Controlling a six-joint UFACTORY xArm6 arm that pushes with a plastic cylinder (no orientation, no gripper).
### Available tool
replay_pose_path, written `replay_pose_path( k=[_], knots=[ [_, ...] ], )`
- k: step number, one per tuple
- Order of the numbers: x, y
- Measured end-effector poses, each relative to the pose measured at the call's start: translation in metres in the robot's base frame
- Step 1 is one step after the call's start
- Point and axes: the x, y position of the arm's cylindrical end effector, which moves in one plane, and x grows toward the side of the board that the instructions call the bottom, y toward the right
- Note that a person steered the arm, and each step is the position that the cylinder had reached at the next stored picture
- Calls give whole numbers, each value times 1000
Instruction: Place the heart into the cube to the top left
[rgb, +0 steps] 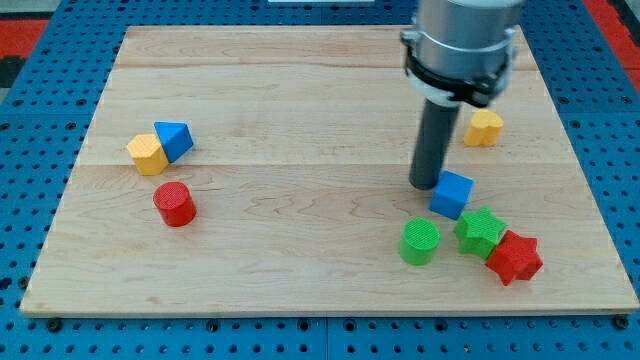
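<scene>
My tip (428, 185) rests on the board right at the upper left side of the blue cube (452, 194); I cannot tell if they touch. A yellow block (484, 128) lies up and to the right of the cube, apart from it; it may be the heart, but its shape is hard to make out. A second yellow block (147, 154) lies at the view's left, touching a blue triangle (175, 139).
A green cylinder (420, 242), a green star (481, 231) and a red star (515, 258) cluster just below the blue cube. A red cylinder (174, 204) sits at the left, below the yellow and blue pair. The wooden board (300, 90) ends near the red star.
</scene>
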Motion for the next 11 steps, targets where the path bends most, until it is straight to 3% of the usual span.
replay_pose_path(
  k=[1, 2, 3, 4, 5, 6, 7, 8, 10, 11],
  knots=[
    [-39, 49],
    [-39, 151],
    [-80, 136],
    [-104, 31],
    [-56, -36],
    [-66, -50],
    [-39, -117],
    [-17, -70],
    [-62, -59],
    [-6, -40]
  ],
)
